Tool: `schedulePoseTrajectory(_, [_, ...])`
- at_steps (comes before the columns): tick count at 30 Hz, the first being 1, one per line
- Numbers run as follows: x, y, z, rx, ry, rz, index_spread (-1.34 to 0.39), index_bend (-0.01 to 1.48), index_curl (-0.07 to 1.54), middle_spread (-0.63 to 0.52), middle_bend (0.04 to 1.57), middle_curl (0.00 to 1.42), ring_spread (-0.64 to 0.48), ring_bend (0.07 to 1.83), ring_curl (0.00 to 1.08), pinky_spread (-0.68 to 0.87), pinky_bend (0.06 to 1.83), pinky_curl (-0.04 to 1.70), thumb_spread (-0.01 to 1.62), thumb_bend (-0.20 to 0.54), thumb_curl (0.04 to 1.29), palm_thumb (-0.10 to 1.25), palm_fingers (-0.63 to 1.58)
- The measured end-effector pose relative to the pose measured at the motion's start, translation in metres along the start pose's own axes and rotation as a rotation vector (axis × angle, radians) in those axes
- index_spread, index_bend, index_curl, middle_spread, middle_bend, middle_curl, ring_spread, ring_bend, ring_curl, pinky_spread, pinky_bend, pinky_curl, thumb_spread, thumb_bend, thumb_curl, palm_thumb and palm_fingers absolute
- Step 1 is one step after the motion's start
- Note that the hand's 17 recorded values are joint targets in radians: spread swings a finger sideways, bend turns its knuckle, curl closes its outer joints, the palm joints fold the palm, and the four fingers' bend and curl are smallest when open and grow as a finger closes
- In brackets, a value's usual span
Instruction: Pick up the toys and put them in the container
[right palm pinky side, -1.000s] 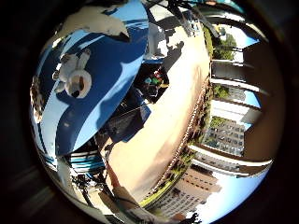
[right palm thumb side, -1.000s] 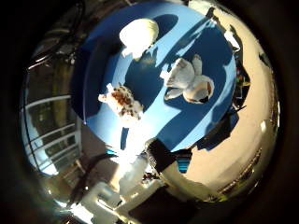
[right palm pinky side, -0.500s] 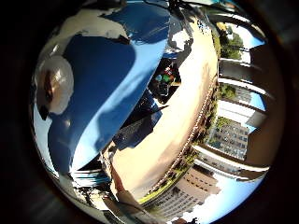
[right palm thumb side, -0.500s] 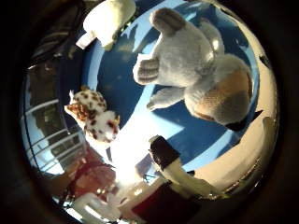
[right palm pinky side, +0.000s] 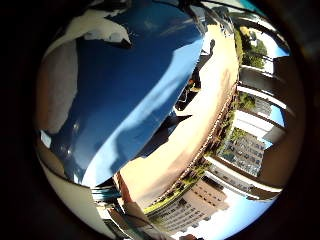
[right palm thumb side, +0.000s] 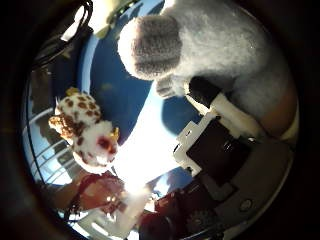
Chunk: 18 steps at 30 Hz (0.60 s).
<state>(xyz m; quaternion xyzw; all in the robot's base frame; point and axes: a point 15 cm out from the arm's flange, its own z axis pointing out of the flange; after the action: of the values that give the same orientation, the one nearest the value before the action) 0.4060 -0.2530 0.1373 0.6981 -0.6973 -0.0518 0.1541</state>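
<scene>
A spotted plush toy (right palm thumb side: 85, 132), white with brown patches, lies on the blue bench (right palm pinky side: 135, 95), its long axis running along the bench top from a brown-marked end by the railing side to a pale end with a red mark; which end is the head cannot be told for sure. Next along, and very close to the palm, a grey plush toy (right palm thumb side: 225, 55) fills much of the thumb-side view, one rounded limb (right palm thumb side: 150, 47) pointing out toward the spotted plush toy, its body stretching away behind it toward the hand's fingers. A tan patch shows on its far flank. The hand (right palm thumb side: 220, 150), of white and black parts, has a black-tipped finger (right palm thumb side: 202, 90) lying against the grey plush toy's body, touching it; whether the fingers are curled round the toy or merely resting on it cannot be told. A pale object (right palm thumb side: 107, 15) sits on the bench beyond the grey plush toy, only partly seen. In the little-finger-side view the blue bench takes up most of the picture, with a sandy ground (right palm pinky side: 200, 130) and tall buildings (right palm pinky side: 240, 150) beyond it.
</scene>
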Motion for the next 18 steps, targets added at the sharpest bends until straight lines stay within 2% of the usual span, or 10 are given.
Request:
schedulePoseTrajectory(2, [-0.006, 0.008, -0.002, -0.041, 0.0, -0.008, -0.29, 0.28, -0.01, -0.17, 0.94, 0.74, 0.0, 1.44, 0.72, 0.34, 1.01, 0.43, 1.01, -0.018, 0.45, 0.79, 0.53])
schedulePoseTrajectory(5, [-0.001, 0.001, -0.023, -0.022, 0.04, -0.02, -0.4, 0.5, -0.01, -0.23, 1.01, 0.85, -0.05, 1.48, 0.76, 0.31, 1.22, 0.53, 0.99, -0.012, 0.48, 0.85, 0.67])
schedulePoseTrajectory(9, [-0.002, 0.0, -0.035, -0.001, 0.049, -0.022, -0.51, 0.69, 0.0, -0.27, 1.07, 0.95, -0.08, 1.49, 0.79, 0.26, 1.46, 0.65, 0.95, -0.003, 0.52, 0.93, 0.77])
schedulePoseTrajectory(14, [-0.005, 0.002, -0.047, 0.015, 0.045, -0.018, -0.62, 0.88, -0.01, -0.29, 1.14, 1.05, -0.11, 1.51, 0.82, 0.21, 1.59, 0.76, 0.96, 0.02, 0.6, 1.04, 0.79])
schedulePoseTrajectory(18, [-0.005, 0.009, -0.06, 0.023, 0.046, -0.009, -0.68, 0.99, -0.01, -0.3, 1.18, 1.11, -0.12, 1.53, 0.83, 0.17, 1.62, 0.8, 0.96, -0.001, 0.65, 1.05, 0.77])
